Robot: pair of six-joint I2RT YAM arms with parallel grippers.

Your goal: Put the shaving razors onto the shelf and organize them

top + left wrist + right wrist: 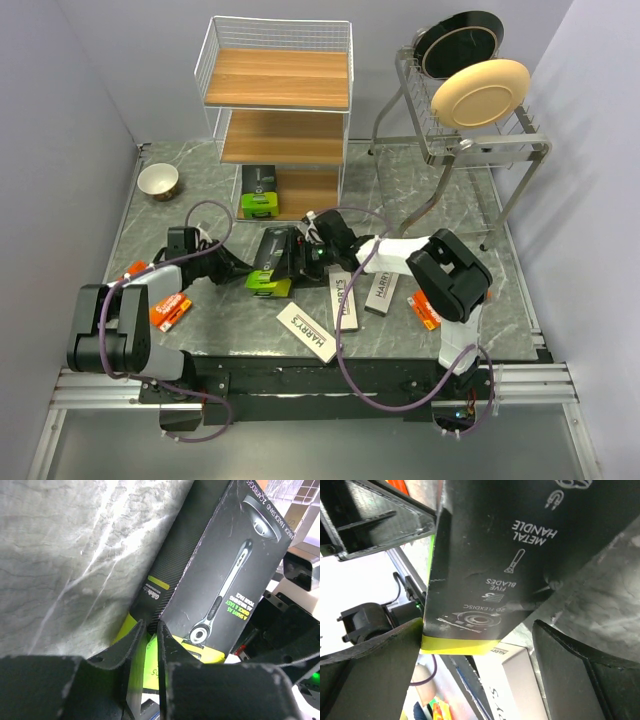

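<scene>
1. Razor box (pixel 220 575): black cardboard, faintly glossy, scuffed, with one finely ribbed side.
2. Shelf (pixel 280 78): white-coated wire, matt brown wood boards.
3. Table (pixel 200 180): smooth grey marbled top.
4. Dish rack (pixel 495 150): grey metal; black plate (pixel 462 42) glossy.

Black, lime-ended razor box (pixel 272 262) sits tilted near the front of the three-tier wooden shelf (pixel 280 80).

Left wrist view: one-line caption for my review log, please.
Left gripper, jaws pinching the lime-green end of a black cardboard razor box above the grey marbled tabletop.
</scene>
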